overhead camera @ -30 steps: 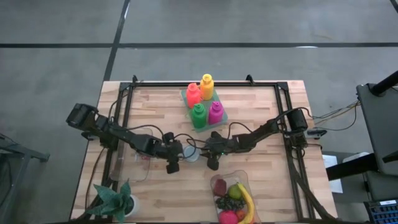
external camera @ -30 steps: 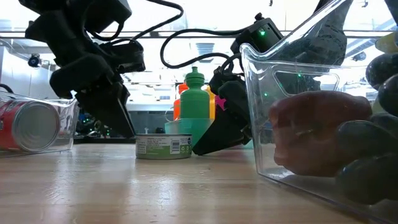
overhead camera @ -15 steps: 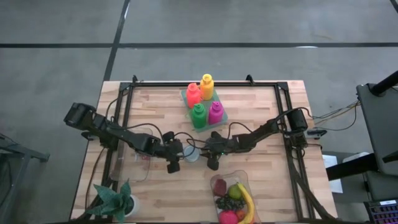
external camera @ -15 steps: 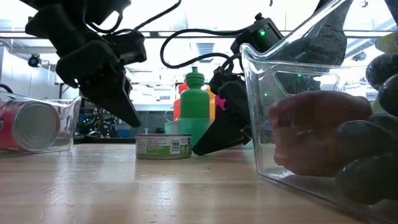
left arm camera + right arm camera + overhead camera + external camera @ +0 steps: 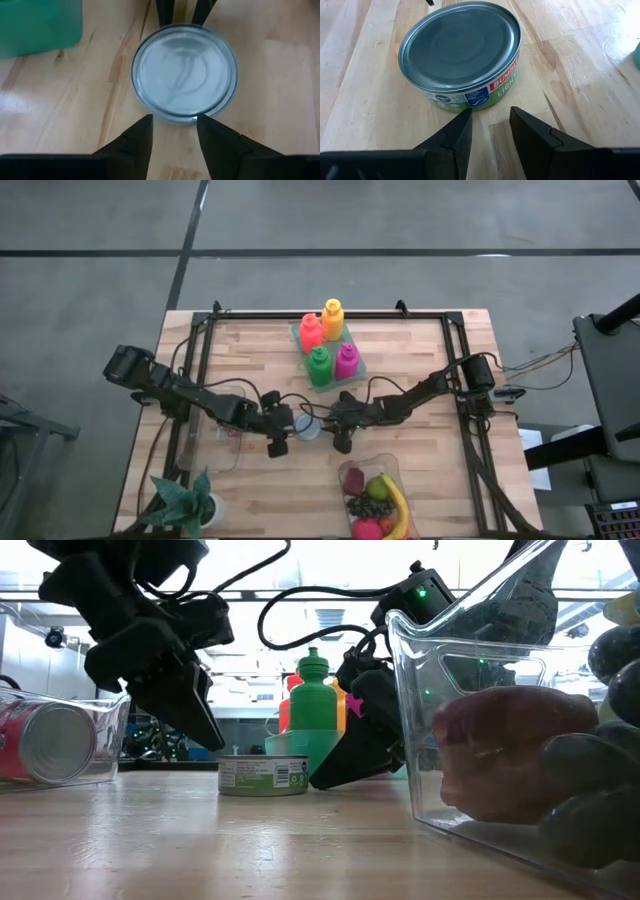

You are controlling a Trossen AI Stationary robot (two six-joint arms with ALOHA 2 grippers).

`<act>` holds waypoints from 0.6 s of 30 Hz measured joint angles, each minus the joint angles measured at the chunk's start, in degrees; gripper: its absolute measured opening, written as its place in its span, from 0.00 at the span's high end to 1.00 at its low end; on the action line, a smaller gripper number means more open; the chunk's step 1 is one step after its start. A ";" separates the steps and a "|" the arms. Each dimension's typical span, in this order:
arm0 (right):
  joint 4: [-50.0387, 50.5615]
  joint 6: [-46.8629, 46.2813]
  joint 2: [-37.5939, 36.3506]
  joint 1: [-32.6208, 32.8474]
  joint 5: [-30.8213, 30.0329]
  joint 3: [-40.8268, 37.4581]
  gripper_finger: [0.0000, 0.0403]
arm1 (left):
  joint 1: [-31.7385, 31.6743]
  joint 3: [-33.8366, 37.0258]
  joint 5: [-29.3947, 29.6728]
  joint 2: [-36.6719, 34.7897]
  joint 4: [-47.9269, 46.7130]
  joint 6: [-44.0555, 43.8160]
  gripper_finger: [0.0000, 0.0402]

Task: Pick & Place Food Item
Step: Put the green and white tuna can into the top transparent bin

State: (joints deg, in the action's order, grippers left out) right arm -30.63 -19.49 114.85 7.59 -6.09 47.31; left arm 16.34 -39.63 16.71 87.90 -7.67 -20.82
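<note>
The flat tuna can [image 5: 308, 427] sits on the table [image 5: 420, 360] at its middle, between the two grippers and held by neither. The left gripper [image 5: 205, 730] hangs just left of it, fingers slightly apart and narrower than the can; the right gripper [image 5: 342, 442] rests low just right of it, fingers likewise a little apart. To grasp well, I judge one gripper should widen past the rim, centre over the lid, descend squarely, then close, while the other stays clear
</note>
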 joint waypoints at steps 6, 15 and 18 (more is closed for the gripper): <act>-0.05 0.00 0.00 0.01 0.00 0.00 0.67 | -0.56 0.65 0.00 0.00 3.63 0.00 0.60; -0.09 0.00 0.00 0.01 0.02 0.00 0.67 | -1.49 0.70 -0.02 1.24 3.10 0.00 0.60; -0.09 0.00 0.00 0.01 0.00 0.00 0.67 | -1.71 0.59 -0.82 2.69 3.84 -0.05 0.60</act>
State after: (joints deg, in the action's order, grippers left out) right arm -30.72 -19.49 114.85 7.60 -6.09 47.31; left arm 14.63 -39.05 15.89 90.59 -3.82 -20.87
